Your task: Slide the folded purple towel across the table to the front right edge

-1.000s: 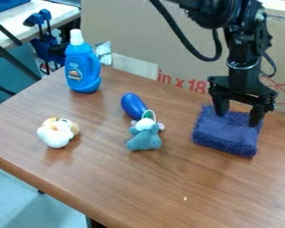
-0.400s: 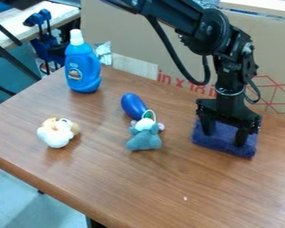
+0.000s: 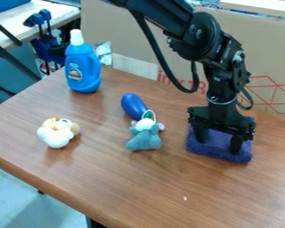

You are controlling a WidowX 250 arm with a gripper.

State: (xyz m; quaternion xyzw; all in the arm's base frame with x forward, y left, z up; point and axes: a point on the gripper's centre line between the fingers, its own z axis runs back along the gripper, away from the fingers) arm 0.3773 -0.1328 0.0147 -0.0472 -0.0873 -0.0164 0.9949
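A lab or workshop, with robot arm [image 3: 213, 58], clamps [image 3: 40, 22] and workbench [image 3: 20, 22].

Your arm [image 3: 195, 35], cut off at the top, hides part of the blue towel [image 3: 217, 149]. The plush toy [image 3: 144, 139] overlaps the toy eggplant [image 3: 133, 105]. The worktop [image 3: 118, 182] runs out of frame; you cannot identify its tiny white speck [image 3: 185, 198].

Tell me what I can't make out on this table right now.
All in the camera view:
- Blue cloth: its back part is hidden behind the gripper; whether the jaws touch it can't be told from this slant.
- Arm: its base is cut off by the top edge.
- Blue bottle: its label is too small to read.
- White speck: too small to identify.
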